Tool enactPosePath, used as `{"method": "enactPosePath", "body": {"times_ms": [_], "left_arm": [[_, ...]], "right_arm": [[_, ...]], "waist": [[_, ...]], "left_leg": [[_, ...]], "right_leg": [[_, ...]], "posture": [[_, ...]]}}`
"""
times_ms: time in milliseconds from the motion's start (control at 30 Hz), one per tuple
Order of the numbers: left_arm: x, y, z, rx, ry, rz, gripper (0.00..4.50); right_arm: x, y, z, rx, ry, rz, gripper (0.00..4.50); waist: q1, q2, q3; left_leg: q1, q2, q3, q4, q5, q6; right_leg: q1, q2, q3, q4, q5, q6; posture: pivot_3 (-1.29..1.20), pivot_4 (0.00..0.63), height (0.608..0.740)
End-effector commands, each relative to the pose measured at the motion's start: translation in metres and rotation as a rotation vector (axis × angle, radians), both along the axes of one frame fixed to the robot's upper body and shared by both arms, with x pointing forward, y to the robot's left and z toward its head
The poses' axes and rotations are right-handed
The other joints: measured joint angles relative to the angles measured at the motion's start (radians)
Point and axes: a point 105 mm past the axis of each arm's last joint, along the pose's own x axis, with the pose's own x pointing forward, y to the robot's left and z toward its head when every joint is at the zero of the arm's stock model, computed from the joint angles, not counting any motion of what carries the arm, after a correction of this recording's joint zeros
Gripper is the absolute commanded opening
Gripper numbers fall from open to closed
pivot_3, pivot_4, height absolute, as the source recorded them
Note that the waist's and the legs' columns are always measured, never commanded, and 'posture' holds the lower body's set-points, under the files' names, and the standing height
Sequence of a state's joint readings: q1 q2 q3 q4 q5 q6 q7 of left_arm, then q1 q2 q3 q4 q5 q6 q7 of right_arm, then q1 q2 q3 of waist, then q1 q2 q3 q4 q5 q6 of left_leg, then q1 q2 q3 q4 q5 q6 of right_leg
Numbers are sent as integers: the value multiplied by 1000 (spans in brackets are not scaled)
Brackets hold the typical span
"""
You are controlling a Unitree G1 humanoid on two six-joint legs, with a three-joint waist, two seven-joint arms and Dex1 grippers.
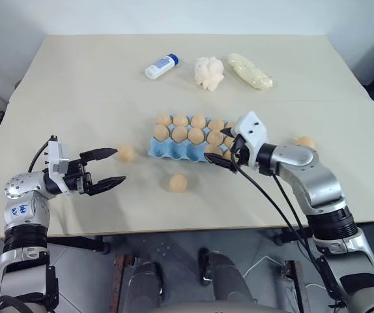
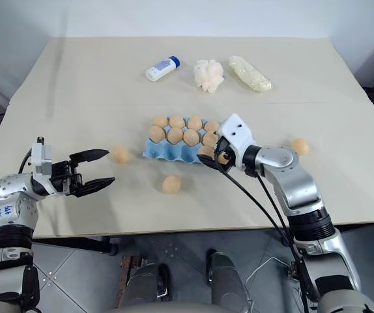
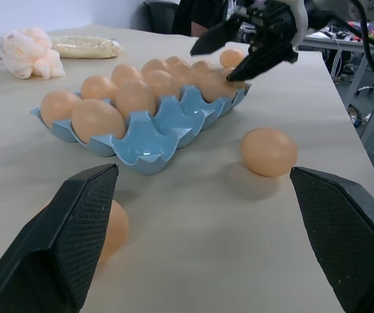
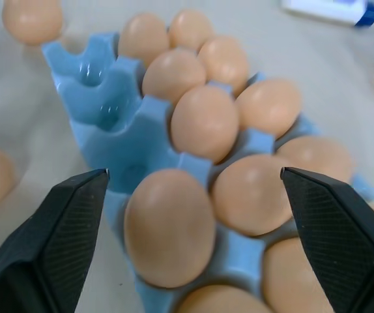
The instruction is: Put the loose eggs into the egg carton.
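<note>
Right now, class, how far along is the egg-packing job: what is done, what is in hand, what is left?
Done: most cups of the blue carton hold eggs. In hand: nothing is held; the right gripper stands open over the carton's right end, above an egg seated in a front cup. The left gripper is open and empty. Left: three loose eggs on the table, with front cups empty.

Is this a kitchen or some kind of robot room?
Probably a robot test room, not a kitchen: a plain beige table by bare white walls, grey tiled floor, and office chairs and desks behind the light blue moulded egg carton.
</note>
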State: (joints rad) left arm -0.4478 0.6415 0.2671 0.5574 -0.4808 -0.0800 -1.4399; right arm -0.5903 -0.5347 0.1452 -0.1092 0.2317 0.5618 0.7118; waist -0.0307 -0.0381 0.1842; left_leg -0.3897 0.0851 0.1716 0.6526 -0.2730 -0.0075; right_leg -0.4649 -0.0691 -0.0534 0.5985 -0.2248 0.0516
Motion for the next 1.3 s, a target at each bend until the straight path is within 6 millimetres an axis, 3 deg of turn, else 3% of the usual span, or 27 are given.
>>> {"method": "enactPosePath", "body": {"times_ms": [33, 267, 333, 467, 633, 867, 1033, 1300], "left_arm": [[2, 3, 14, -7, -63, 5, 4500], [6, 3, 15, -8, -66, 2, 4500], [7, 2, 15, -10, -66, 1, 4500], [9, 1, 15, -11, -67, -2, 4500], [11, 1, 17, -11, -68, -7, 4500], [12, -1, 19, -11, -76, -13, 4500], [11, 0, 21, -9, -81, -9, 4500], [10, 2, 23, -6, -90, 4, 4500]], "right_arm": [[-9, -23, 28, 25, -70, -29, 4460], [-33, -91, 25, 1, -54, -172, 4460], [-41, -124, 24, -10, -48, -272, 4460], [-55, -170, 22, -49, -35, -418, 4460], [-66, -199, 20, -70, -27, -513, 4460], [-59, -200, 15, -21, -31, -544, 4460], [-19, -205, 17, 158, -82, -650, 4460], [20, -198, -9, 185, -42, -678, 4460]], "waist": [[1, 0, 0], [4, 0, 0], [4, 0, 0], [-1, 0, 0], [-1, 0, 0], [-3, 0, 0], [-10, 0, 0], [-8, 1, 0]], "left_leg": [[0, 0, 0, 0, 0, 0], [-1, 0, -1, -1, -1, 0], [-1, -1, 0, -1, -1, 0], [0, -1, 0, -1, -1, 0], [2, 0, 0, -1, 0, -1], [2, 0, 1, -1, 1, 0], [2, 0, 1, 0, 1, 0], [1, 0, 1, -2, 0, -1]], "right_leg": [[0, 0, 0, 0, 0, 0], [1, 0, -1, -3, 0, 0], [1, 0, -1, -3, 0, 0], [1, 0, -1, -3, 0, 1], [1, 2, 1, -3, 0, 0], [2, 2, 3, -4, 0, 1], [2, 3, 3, -4, 0, 1], [1, 2, 2, -3, 0, 0]], "posture": [[0, 150, 740], [0, 150, 740], [0, 150, 740], [0, 150, 740], [0, 150, 740], [0, 150, 740], [0, 150, 740], [0, 150, 740]]}}
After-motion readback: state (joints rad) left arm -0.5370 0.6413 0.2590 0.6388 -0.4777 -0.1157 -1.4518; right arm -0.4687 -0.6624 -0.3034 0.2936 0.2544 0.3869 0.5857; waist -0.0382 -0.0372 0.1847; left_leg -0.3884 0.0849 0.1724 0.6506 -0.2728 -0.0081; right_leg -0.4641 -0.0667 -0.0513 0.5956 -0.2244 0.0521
